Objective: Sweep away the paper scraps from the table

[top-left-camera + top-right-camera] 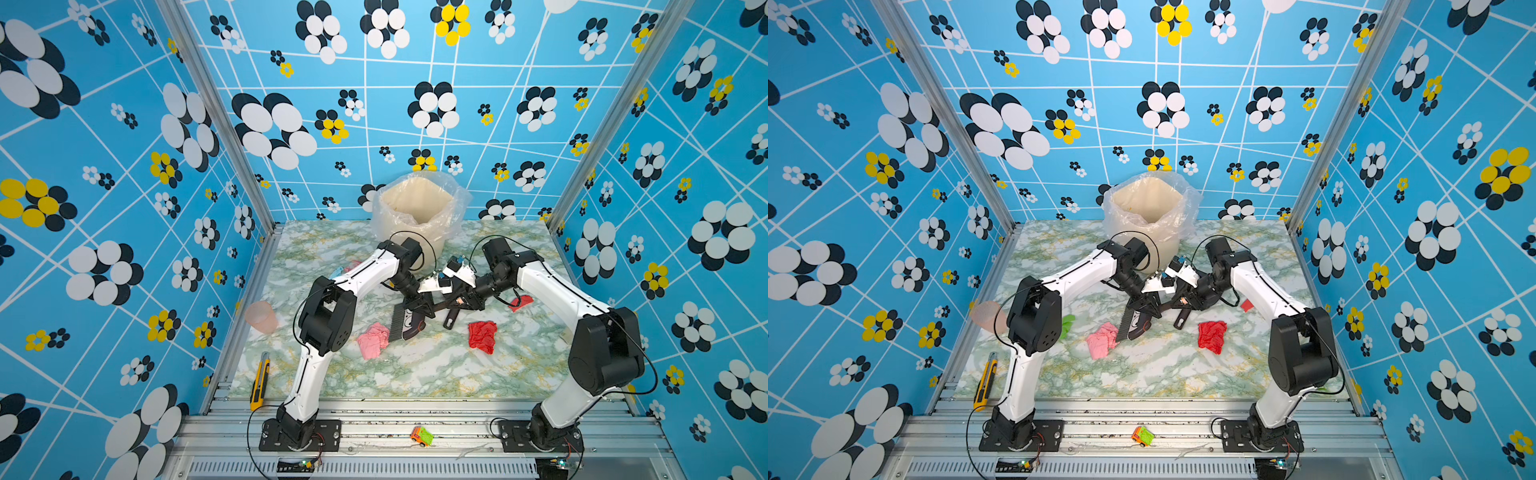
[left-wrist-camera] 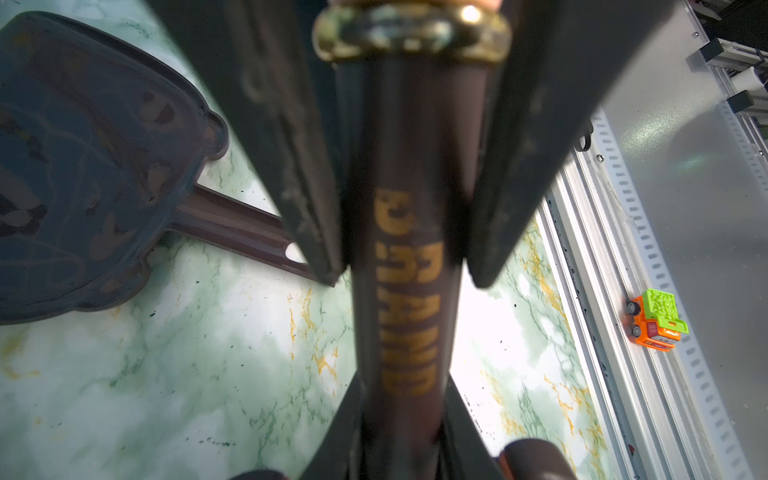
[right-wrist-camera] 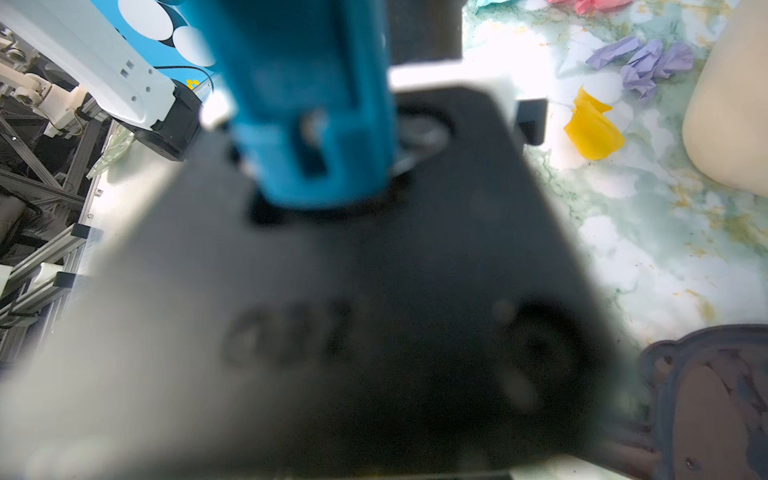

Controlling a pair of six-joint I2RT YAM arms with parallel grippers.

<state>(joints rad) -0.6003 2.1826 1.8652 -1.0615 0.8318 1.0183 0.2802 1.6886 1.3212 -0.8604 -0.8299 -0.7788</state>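
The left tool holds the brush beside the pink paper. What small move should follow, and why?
Probably hand the brush over to the right tool, then open the left tool. The bristles stand beside the pink scrap, the pan lies flat on the table, and the right tool is shut at the brush handle.

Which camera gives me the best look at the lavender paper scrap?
The right wrist view: the lavender paper scrap lies clear on the table, near the bin. Both top views miss it; the arms cover that area. The left wrist view shows the brush handle and dustpan, but not the scrap.
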